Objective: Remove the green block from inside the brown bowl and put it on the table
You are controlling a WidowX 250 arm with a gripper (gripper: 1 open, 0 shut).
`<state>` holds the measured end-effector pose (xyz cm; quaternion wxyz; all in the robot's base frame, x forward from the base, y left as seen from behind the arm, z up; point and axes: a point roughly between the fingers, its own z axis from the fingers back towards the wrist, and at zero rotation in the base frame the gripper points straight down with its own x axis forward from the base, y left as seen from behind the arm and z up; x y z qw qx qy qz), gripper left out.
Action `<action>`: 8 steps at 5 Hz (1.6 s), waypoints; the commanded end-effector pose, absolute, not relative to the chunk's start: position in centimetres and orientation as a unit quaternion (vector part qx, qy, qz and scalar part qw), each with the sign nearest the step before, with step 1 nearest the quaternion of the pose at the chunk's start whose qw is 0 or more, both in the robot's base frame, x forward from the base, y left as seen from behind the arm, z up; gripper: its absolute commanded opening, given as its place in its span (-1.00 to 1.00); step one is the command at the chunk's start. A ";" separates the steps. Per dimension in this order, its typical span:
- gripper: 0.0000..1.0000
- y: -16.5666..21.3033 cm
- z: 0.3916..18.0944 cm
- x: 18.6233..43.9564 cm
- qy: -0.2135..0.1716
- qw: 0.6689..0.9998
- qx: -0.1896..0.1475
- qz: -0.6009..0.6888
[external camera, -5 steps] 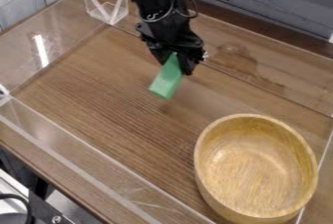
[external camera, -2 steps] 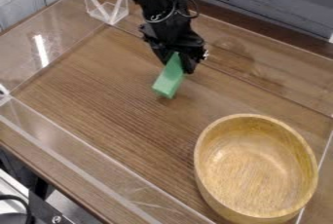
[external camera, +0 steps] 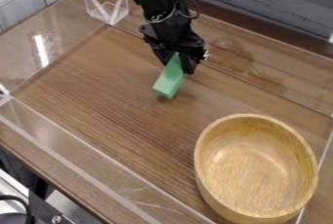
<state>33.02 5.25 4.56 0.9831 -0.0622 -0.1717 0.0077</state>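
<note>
My black gripper (external camera: 178,62) hangs over the middle of the table (external camera: 104,111), pointing steeply down and shut on the upper end of the green block (external camera: 168,80). The block hangs tilted below the fingers, its lower end close to or touching the tabletop; I cannot tell which. The brown bowl (external camera: 256,168) sits at the lower right, apart from the gripper, with nothing inside it.
Low clear plastic walls (external camera: 78,160) border the tabletop on all sides. A clear bracket-like piece (external camera: 104,9) stands at the back left behind the arm. Grey planks run along the back.
</note>
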 end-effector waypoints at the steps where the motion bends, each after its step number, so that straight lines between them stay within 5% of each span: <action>1: -1.00 5.9 6.2 34.2 -0.198 0.979 -0.056 0.011; 8: -1.00 6.1 5.8 34.1 -0.166 0.984 -0.068 0.014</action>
